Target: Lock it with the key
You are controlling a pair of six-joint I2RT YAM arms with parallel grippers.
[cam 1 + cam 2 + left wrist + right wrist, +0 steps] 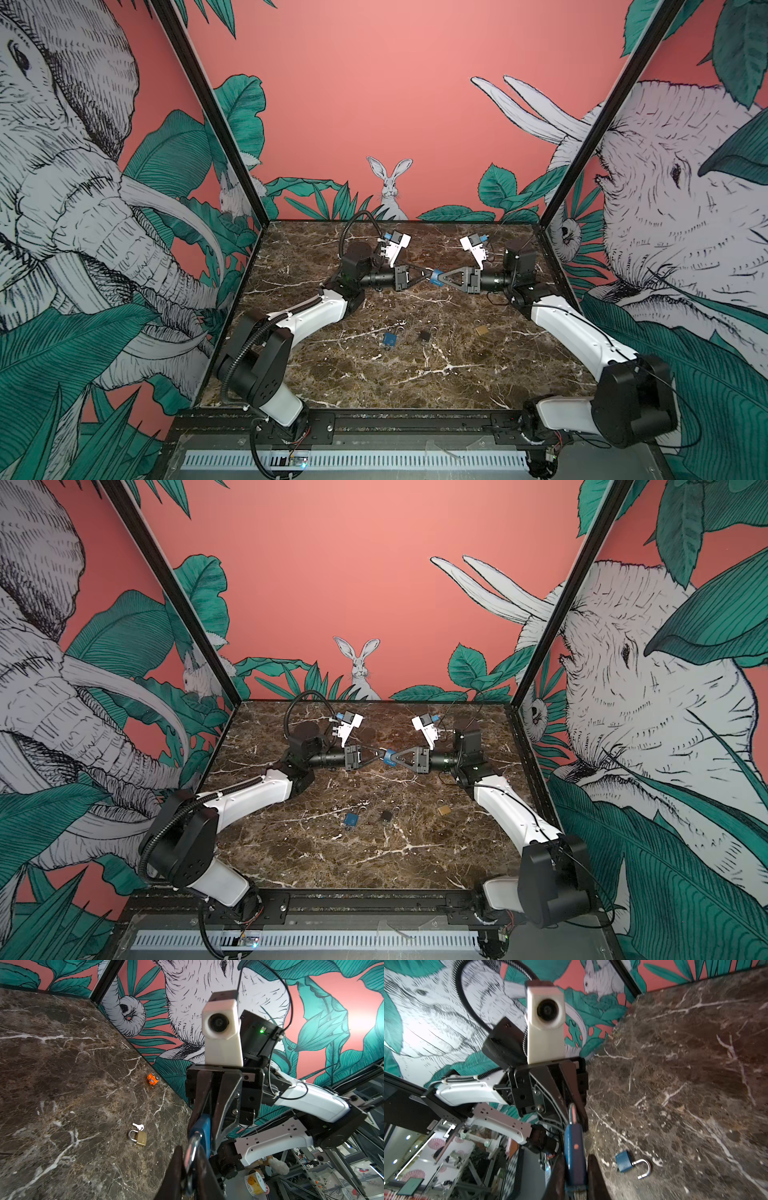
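The blue padlock [435, 277] is held in mid-air, well beyond the brass padlock [481, 330]. It is clamped by the right gripper [575, 1159], its shackle [193, 1142] pinched by the left gripper [190, 1153] — presumably so it can be pressed home. The key [138, 1126] (untouched) lies just beside the brass padlock.

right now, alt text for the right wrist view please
A blue padlock sits gripped in the right tool, its shackle between the left tool's tips. A second padlock, blue and unlocked, lies on the marble table.
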